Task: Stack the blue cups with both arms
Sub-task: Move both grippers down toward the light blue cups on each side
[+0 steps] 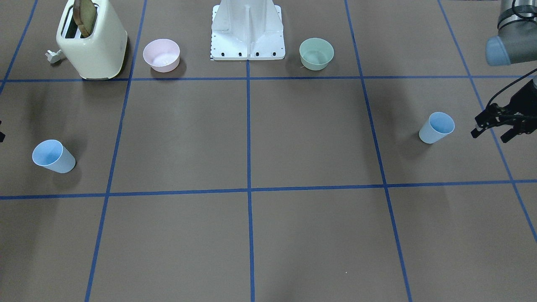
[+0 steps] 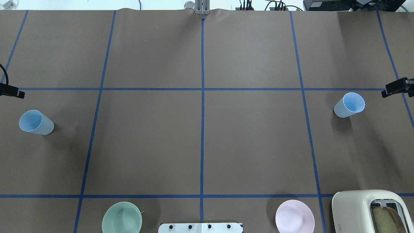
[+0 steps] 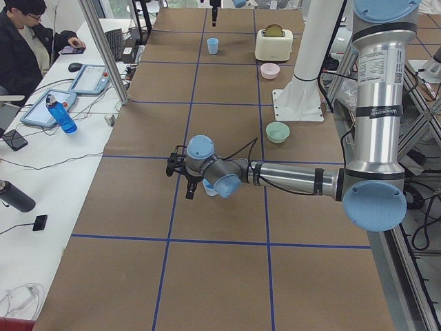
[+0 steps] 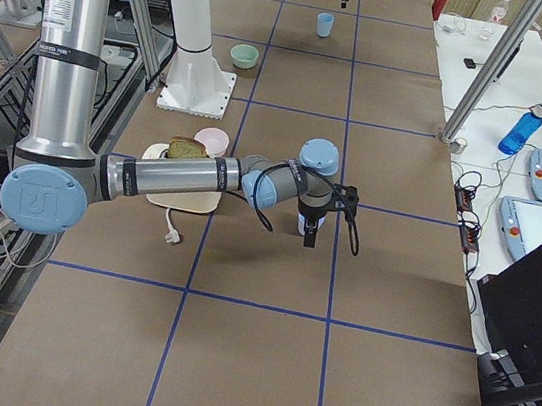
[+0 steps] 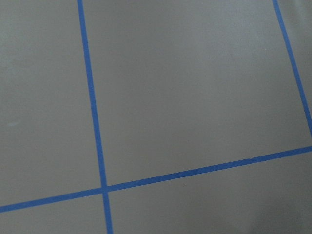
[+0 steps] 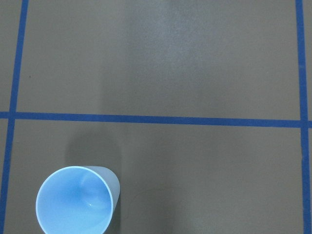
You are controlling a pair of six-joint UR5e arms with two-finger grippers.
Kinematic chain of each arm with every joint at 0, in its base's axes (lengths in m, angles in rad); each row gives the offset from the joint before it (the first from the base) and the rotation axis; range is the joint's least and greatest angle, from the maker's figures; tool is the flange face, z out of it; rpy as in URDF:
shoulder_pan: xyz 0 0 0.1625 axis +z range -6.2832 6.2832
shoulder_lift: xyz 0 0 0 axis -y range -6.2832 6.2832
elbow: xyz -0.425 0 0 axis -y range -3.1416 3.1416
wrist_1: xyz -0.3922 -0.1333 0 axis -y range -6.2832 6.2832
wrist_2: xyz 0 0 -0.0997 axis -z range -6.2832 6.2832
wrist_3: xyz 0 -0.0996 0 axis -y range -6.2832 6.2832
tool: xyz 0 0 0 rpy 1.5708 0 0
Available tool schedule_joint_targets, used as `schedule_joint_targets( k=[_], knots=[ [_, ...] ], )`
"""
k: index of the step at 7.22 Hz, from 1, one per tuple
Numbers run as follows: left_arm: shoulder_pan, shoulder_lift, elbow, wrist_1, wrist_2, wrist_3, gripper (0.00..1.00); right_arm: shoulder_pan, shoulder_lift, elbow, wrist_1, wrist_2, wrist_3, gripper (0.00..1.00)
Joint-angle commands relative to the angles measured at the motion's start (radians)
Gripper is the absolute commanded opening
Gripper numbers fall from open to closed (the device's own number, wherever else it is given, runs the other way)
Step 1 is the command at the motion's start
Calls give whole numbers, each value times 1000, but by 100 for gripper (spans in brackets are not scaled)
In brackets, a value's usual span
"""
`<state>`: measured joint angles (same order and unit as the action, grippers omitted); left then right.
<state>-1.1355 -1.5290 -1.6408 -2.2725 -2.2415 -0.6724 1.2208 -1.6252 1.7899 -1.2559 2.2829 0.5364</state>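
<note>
two blue cups well apart, a gripper near each

at the table's left end we see the left gripper (image 1: 494, 131), fingers spread and holding nothing, near the left blue cup (image 2: 35, 122), which stands upright. the green bowl (image 2: 122, 218) and pink bowl (image 2: 294, 216) flank the white base (image 2: 200, 227). the right blue cup (image 2: 350, 105) stands upright near the right gripper (image 2: 395, 87); its fingers are spread too.
</note>
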Motion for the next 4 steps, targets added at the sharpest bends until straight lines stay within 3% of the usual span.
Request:
schedule_joint_targets(
  k=[1, 4],
  knots=[
    [86, 18, -14, -12, 49, -45, 98, -3, -2, 6, 3, 1, 0, 100],
    [114, 88, -62, -13, 59, -52, 98, -1, 1, 6, 3, 7, 0, 100]
  ],
)
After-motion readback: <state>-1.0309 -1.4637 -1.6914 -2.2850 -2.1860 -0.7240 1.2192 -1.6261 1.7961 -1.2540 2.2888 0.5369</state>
